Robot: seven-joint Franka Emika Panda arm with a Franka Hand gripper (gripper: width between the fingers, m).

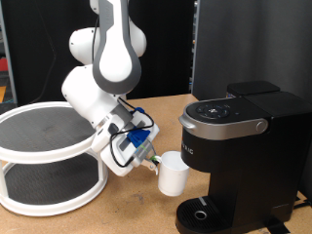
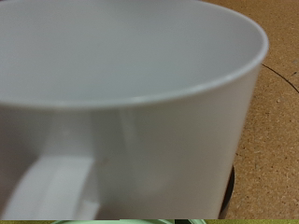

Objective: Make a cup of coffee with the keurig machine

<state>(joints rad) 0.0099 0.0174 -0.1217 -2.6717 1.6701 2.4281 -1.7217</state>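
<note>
Cup point(image 1: 174, 175) sits gripped in the claw point(image 1: 156, 164) — just beside the keurig machine point(image 1: 239, 156).

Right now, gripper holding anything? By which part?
Yes: the gripper holds the cup from its handle side, beside the keurig machine. Exact grip point is hidden.

A brown cork-textured tabletop point(image 1: 117, 216) carries a white two-tier round rack with dark mesh shelves point(image 1: 44, 156) toward the exterior view's left, and a boxy matte-black coffee brewer point(image 1: 242, 156) toward its right, well apart.
</note>
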